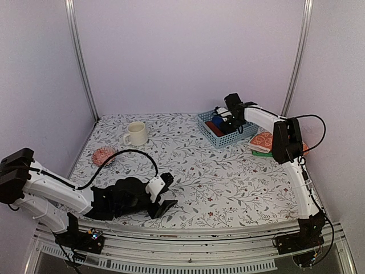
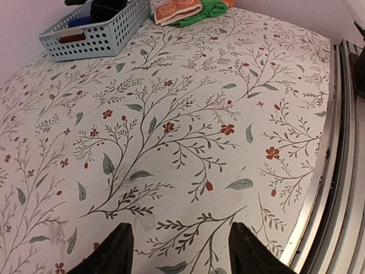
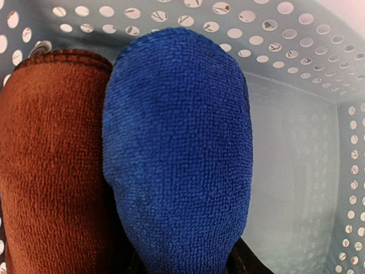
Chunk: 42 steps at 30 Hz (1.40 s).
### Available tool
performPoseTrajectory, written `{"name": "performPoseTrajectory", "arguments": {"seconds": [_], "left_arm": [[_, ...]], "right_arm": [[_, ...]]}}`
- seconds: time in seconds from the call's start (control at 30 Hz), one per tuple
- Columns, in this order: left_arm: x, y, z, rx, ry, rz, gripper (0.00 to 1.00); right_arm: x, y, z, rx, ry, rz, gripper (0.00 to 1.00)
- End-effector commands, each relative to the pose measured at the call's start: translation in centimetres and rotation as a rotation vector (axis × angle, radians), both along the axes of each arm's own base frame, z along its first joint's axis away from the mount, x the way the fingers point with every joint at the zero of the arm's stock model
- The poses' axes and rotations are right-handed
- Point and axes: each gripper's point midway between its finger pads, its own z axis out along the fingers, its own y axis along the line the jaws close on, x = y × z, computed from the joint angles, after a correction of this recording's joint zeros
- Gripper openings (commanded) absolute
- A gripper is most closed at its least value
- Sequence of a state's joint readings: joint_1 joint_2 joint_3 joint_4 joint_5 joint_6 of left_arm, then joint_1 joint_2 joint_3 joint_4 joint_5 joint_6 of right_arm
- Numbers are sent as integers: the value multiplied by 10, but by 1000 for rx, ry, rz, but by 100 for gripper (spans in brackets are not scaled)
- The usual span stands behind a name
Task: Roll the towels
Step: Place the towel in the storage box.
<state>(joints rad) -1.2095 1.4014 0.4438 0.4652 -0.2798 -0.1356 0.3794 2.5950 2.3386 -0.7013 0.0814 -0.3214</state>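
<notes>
Floral tabletop [image 1: 188,171] carries one basket [image 1: 231,140] near its far right corner. Inside, one blue towel [image 3: 177,148] and one rust-brown towel [image 3: 51,160] lie touching, right under my right tool [image 1: 229,124]; I cannot tell its grip. One orange towel [image 2: 177,8] overlaps one green towel [image 2: 205,14] at the right edge. My left tool [image 2: 179,251] hangs released by the near edge.

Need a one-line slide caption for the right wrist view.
Rolled royal-blue towel lying against the rust-brown towel inside the pale blue perforated basket.
</notes>
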Motion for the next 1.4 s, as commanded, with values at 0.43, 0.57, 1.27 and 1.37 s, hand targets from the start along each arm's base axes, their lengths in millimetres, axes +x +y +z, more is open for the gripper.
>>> {"name": "performPoseTrajectory", "arguments": {"seconds": [0.43,0.57,1.27,1.37], "left_arm": [[4,-6,-6,1,-6,-3,58],[2,-7,-7,2,-4,-16,58],[2,-10,-9,7,-8,-23,58],[2,-9,-8,7,-8,-20,58]], "right_arm": [[-18,11,27,64,45,51,51],[-20,13,40,75,27,68,53],[-34,11,63,81,31,98,56],[-35,13,68,96,28,99,57]]}}
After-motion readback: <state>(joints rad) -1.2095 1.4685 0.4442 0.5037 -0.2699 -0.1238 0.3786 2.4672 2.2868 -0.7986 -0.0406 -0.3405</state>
